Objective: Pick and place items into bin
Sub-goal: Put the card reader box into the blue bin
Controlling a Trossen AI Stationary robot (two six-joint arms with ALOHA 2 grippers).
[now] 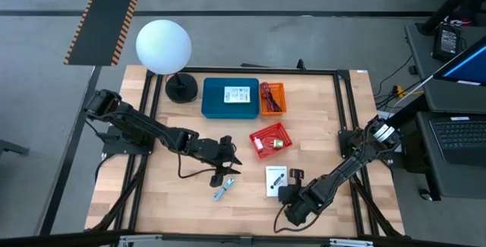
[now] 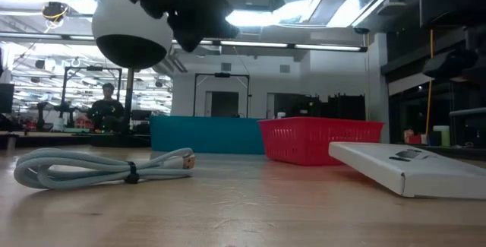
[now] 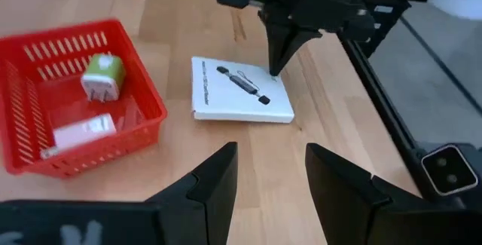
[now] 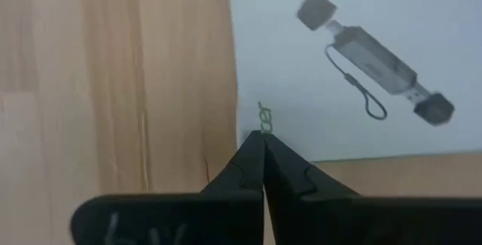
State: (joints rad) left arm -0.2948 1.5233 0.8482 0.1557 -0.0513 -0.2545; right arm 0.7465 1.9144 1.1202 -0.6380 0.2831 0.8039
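**White card box under a clenched right claw**

The white box (image 3: 241,90), flat and rectangular with a printed picture of a capped USB-style stick, lies on the wooden table (image 1: 175,201) just beside the red basket (image 3: 143,98). The right gripper (image 4: 263,143), clenched empty, has its tips at the box's edge. The left gripper (image 3: 271,173) hovers released, nearby.

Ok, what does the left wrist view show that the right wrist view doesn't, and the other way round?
Only the left wrist view shows the red basket holding a green plug and a white piece, plus the open left gripper. Only the right wrist view shows, close up, the green lettering at the box's edge. Both show the white box with its printed adapter drawing, the wooden table, and the shut right gripper at the box's edge.
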